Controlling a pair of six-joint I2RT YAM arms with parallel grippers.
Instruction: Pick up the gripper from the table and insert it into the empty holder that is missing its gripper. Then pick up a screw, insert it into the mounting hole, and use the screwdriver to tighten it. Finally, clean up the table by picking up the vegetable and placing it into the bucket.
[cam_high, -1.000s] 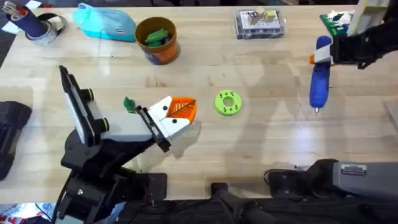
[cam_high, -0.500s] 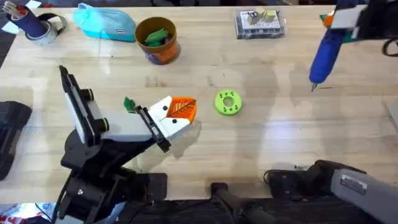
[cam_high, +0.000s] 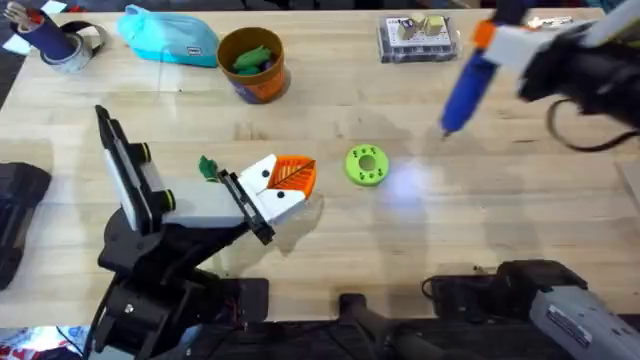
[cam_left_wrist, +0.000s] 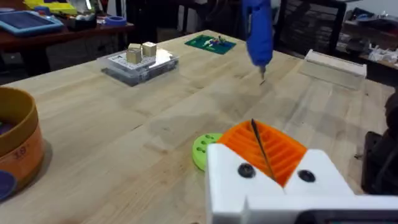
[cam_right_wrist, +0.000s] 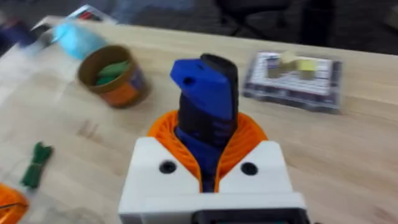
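My right gripper (cam_high: 497, 42) is shut on the blue screwdriver (cam_high: 463, 85). It hangs tilted above the table's far right, metal tip down and apart from the wood. In the right wrist view the orange pads (cam_right_wrist: 165, 130) clamp the screwdriver (cam_right_wrist: 205, 106). The white holder (cam_high: 205, 203), with a black bar and green knobs, is low at the left. The orange ribbed gripper (cam_high: 293, 173) sits at its tip. My left gripper (cam_left_wrist: 261, 140) has its orange pads together. The dark-green vegetable (cam_high: 208, 167) lies on the wood beside the holder. The orange-brown bucket (cam_high: 251, 65) stands at the far left-centre with green pieces inside.
A lime-green disc with holes (cam_high: 366, 165) lies mid-table, just right of the orange finger. A clear box of small parts (cam_high: 418, 38) sits at the far edge, a light-blue pouch (cam_high: 168, 38) left of the bucket, and a dark cylinder (cam_high: 50, 40) in the far-left corner.
The right arm has swung the screwdriver from the right edge up and leftward toward the table's middle, tilting it. The left arm, holder, vegetable and disc have not moved.
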